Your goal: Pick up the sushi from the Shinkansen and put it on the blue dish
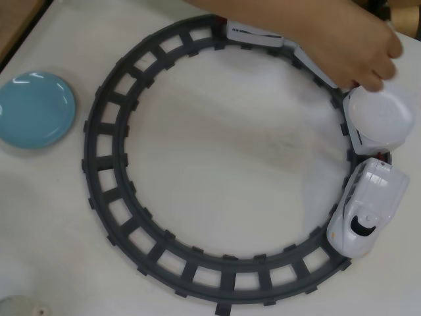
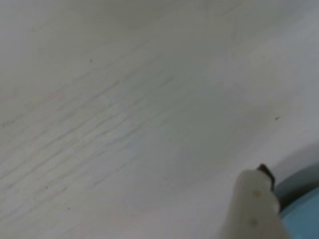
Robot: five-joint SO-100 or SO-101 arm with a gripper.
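Observation:
The white Shinkansen (image 1: pixel 365 207) stands on the right side of the round dark grey track (image 1: pixel 105 191) in the overhead view, nose toward the bottom. Behind it a car carries a round white plate (image 1: pixel 380 118). A person's hand (image 1: pixel 329 36) reaches in from the top right and touches that plate. Another white car (image 1: pixel 253 33) sits at the top of the track. The sushi is not in view. The blue dish (image 1: pixel 36 108) lies on the table left of the track. In the wrist view only one pale finger (image 2: pixel 254 204) shows, low over the table beside the blue dish's rim (image 2: pixel 304 209).
The table (image 1: pixel 217 145) is pale white wood. A pale rounded object (image 1: pixel 23 306) sits at the bottom left corner of the overhead view. A brown strip (image 1: pixel 16 20) shows past the table's upper left edge.

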